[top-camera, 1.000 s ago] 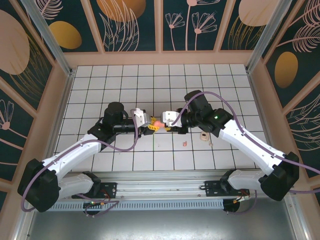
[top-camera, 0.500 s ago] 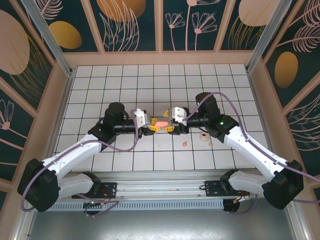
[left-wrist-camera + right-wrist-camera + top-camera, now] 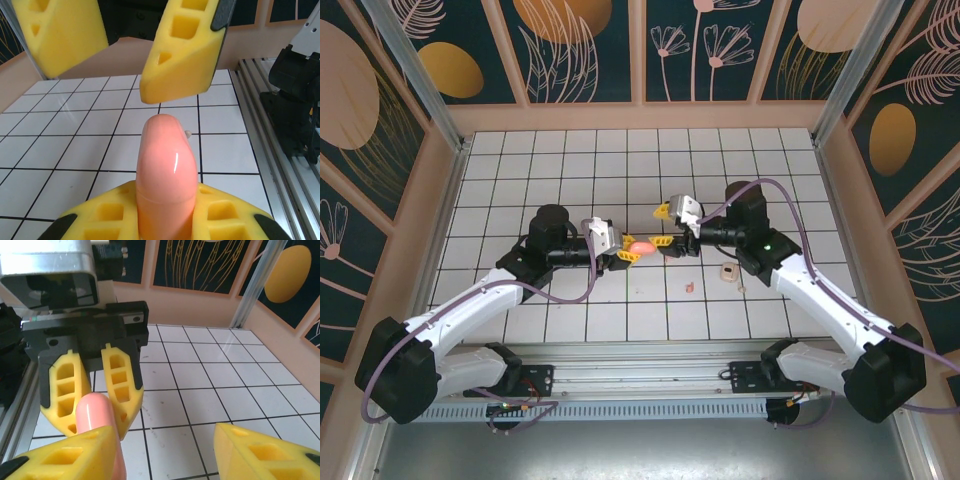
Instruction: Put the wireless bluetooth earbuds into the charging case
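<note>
Glossy rounded charging case (image 3: 165, 170), pinched by left gripper (image 3: 626, 251), right gripper (image 3: 665, 226) agape

I read a white tiled surface (image 3: 570, 170) ruled with a black grid, enclosed by dark teal wall panels (image 3: 720, 45) bearing pale leaf outlines and orange ovals. A beige rounded object (image 3: 728, 271) lies on the surface right of centre. A metal rail (image 3: 640, 380) runs along the near edge.
</note>
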